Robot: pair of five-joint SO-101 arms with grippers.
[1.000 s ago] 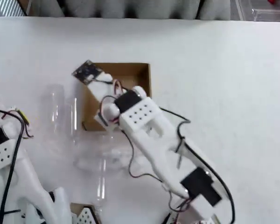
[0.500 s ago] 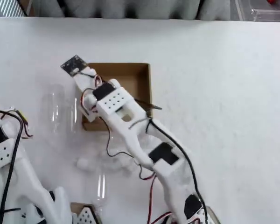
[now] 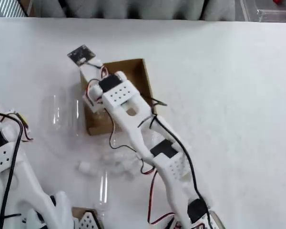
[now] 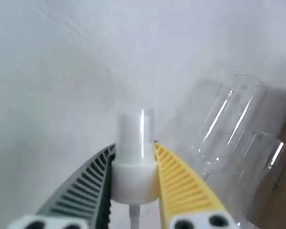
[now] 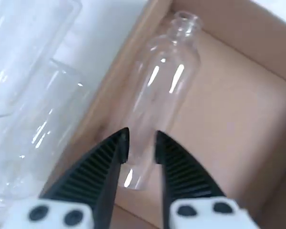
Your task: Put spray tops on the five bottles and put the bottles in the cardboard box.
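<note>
Left pincer [image 4: 134,160] clamps a spray top [image 4: 135,136] by its collar. Bottle [image 5: 167,81] in the box [image 5: 238,119] has no top; boxed bare, it may get missed

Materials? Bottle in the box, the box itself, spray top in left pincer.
Bottle: clear, glossy, likely plastic, maybe glass; see-through, bright streaks.
Box: brown matte cardboard, dull flat surface.
Spray top: opaque white plastic, smooth, faint sheen.

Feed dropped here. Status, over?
Left end effector shut on spray top. Right end effector at uncapped bottle in cardboard box. Loose bottles beside box.
</note>
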